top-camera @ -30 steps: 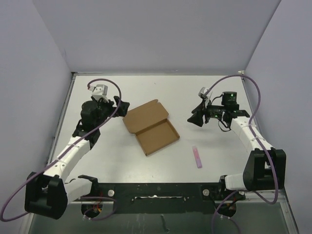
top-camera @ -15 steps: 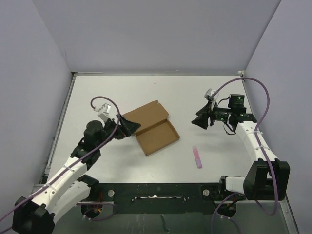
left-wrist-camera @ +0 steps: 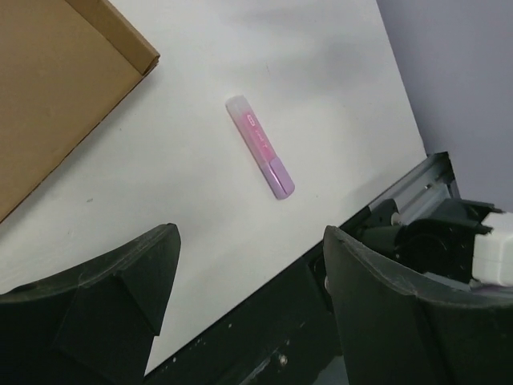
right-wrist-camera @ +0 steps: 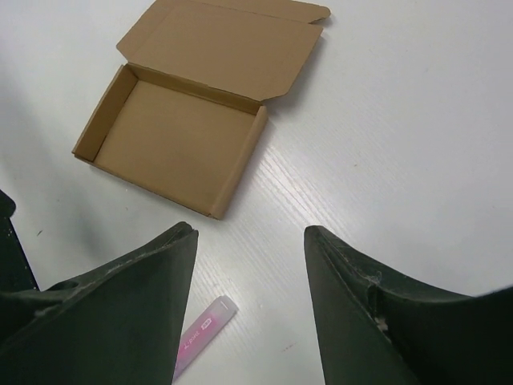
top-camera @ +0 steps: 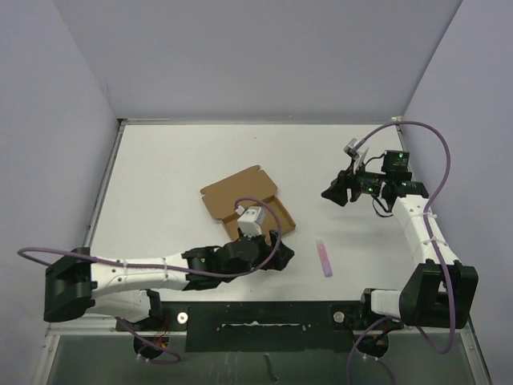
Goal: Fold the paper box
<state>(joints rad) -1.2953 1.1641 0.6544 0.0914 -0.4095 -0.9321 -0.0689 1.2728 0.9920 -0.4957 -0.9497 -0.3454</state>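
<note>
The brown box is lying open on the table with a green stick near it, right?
Not quite. The stick is pink, not green; the right wrist view shows it. The brown box does lie open on the table.

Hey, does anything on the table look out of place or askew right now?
A pink stick lies loose on the table, right of the paper box and apart from it; it has no part in folding. The box sits skewed to the table's edges, lid open, with no visible damage.

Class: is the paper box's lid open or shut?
Open. The paper box shows an empty tray, its lid flap folded back behind it.
</note>
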